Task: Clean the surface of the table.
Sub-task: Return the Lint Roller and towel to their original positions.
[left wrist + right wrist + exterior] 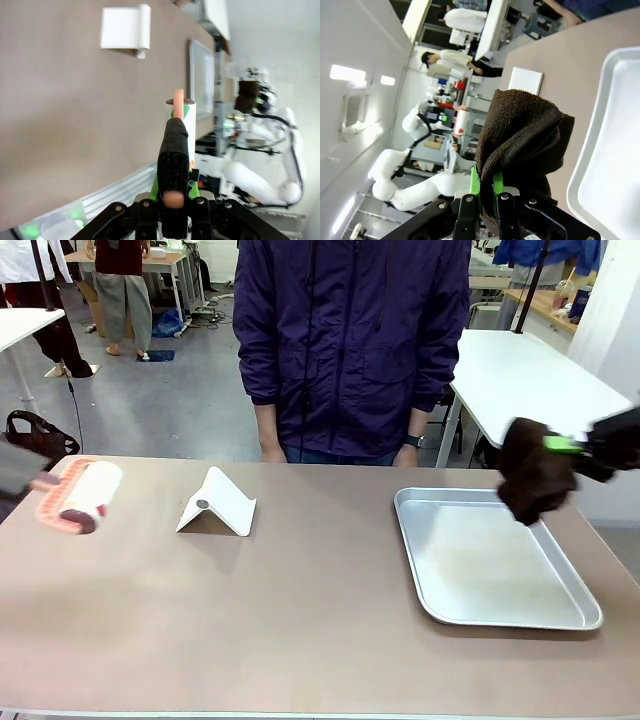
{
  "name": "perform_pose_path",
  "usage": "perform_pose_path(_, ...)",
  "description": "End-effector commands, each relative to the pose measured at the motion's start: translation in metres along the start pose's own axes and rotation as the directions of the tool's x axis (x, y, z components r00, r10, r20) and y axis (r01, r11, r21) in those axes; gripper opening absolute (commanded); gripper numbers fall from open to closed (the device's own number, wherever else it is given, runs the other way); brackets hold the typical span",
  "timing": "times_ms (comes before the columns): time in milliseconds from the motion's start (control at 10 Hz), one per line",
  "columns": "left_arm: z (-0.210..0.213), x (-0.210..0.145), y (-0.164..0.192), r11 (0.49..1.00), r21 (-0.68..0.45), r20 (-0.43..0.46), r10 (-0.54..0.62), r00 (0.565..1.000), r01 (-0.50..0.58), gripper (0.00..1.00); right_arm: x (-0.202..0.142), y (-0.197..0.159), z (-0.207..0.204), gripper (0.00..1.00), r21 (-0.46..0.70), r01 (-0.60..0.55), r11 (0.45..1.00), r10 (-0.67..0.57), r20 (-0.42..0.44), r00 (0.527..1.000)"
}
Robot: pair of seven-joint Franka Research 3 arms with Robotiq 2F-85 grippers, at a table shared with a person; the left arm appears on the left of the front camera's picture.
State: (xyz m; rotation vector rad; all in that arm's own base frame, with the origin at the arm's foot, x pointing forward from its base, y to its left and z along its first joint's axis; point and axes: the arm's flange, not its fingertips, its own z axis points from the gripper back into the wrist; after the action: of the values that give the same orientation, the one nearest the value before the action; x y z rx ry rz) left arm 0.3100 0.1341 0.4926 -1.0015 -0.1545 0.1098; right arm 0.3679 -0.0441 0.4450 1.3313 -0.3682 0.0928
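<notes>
Taupe worktop spans front view | steel tray near right edge | right gripper clamps brown cloth, wrist view | left gripper clamps lint roller, left edge | white stand farther back.

The desk is matte taupe-brown with a thin pale edge. On it, the tray is shiny silver and the folded stand plain white. The cloth is dark brown. The roller is white with a salmon-pink handle. The person's jacket is deep purple.
</notes>
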Motion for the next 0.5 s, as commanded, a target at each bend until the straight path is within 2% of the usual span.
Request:
perform_pose_path(0, -0.03, 0.036, -0.031, 0.995, 0.093, -0.032, 0.035, 0.999, -0.032, 0.22, 0.019, 0.008, -0.059, 0.11, -0.039, -0.019, 0.999, 0.018, -0.038, 0.999)
perform_pose_path(200, -0.063, 0.06, -0.069, 0.99, 0.141, -0.029, 0.021, 0.999, -0.017, 0.22, 0.023, 0.007, -0.124, 0.11, -0.087, -0.034, 0.996, 0.025, -0.107, 0.994)
perform_pose_path(400, -0.097, 0.073, -0.103, 0.977, 0.208, -0.059, -0.032, 0.998, 0.044, 0.22, 0.024, -0.004, -0.182, 0.11, -0.142, -0.015, 0.99, -0.008, -0.16, 0.987)
